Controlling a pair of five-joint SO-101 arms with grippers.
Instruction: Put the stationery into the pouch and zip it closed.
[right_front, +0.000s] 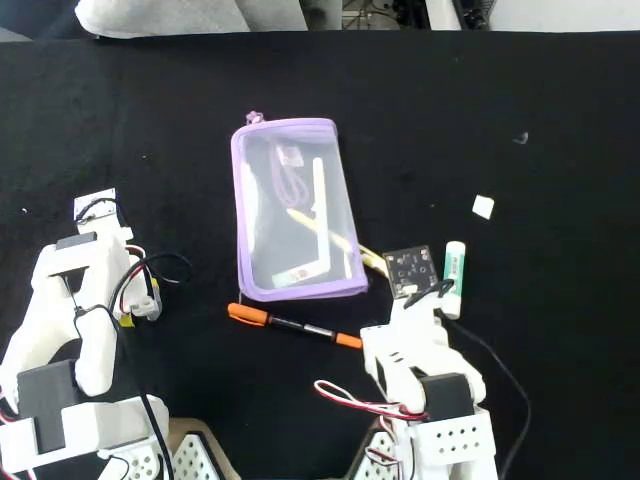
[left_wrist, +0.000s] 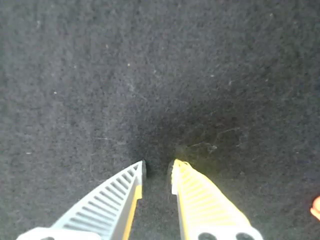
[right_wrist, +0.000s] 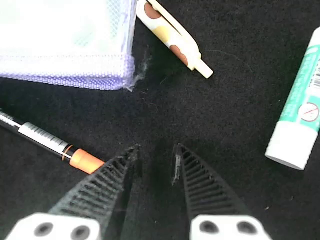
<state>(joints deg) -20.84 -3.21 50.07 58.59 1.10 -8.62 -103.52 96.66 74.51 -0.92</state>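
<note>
— Where is the pouch found?
— The purple mesh pouch (right_front: 295, 210) is laid flat mid-table, with items showing through it. An orange-capped pen (right_front: 295, 326) is set just beside its edge nearest the arms, a spotted pen (right_wrist: 172, 40) at its corner, a glue stick (right_wrist: 300, 110) farther out, and a small white block (right_front: 483, 207) well apart.
— What is added by the wrist views?
— The pen's brown spots and the glue stick's green label with a red-ringed symbol are made out, but its print cannot be read. The left gripper (left_wrist: 157, 170) is seen over bare black cloth (left_wrist: 150, 75), the right gripper (right_wrist: 155, 155) between orange cap and glue stick. Both pairs of jaws are slightly parted, with nothing gripped.

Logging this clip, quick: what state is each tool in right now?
Left tool: open, holding nothing.
Right tool: open, holding nothing.
</note>
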